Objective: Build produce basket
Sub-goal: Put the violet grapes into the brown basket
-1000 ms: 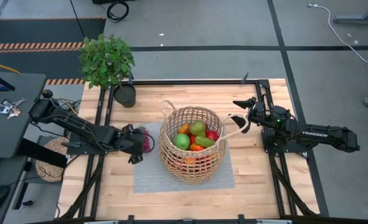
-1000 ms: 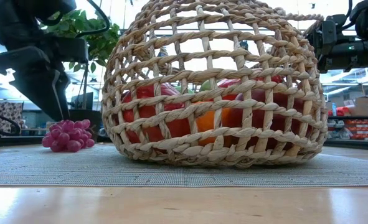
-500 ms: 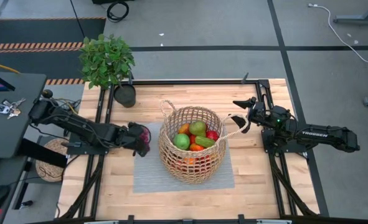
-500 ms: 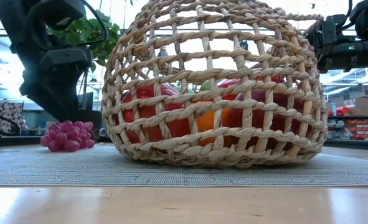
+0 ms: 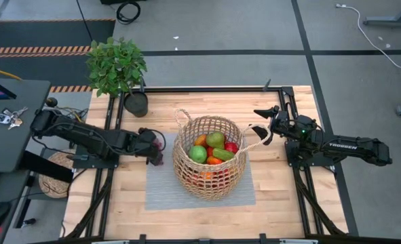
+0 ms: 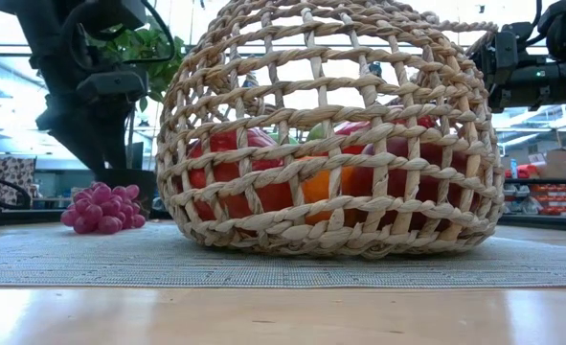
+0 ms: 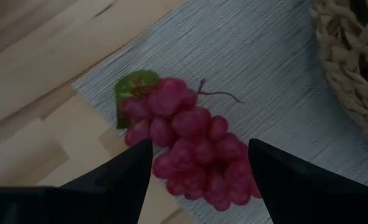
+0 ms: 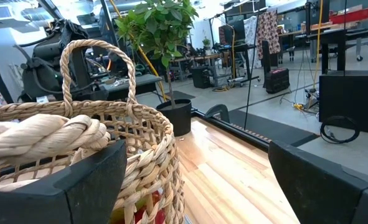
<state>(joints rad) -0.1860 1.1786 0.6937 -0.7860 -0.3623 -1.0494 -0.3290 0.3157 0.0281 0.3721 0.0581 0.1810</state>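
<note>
Left gripper [image 7: 199, 165] open, poised over the purple grape bunch [image 7: 187, 146] lying on the grey woven mat [image 5: 161, 190] just left of the round tan wicker basket [image 5: 208, 157]; should descend squarely, straddling the bunch's middle before closing; right gripper [image 5: 261, 124] open, waiting right of basket.

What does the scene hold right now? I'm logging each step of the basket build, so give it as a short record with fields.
basket: wicker basket on the grey mat, mid-table
in basket: mixed produce, already loaded
outside basket: purple grapes on the mat's edge, left of the basket
left claw: open, poised over the grapes, not gripping
right claw: open, waiting by the basket's right handle
bystander item: potted plant at the table's far left corner
</note>
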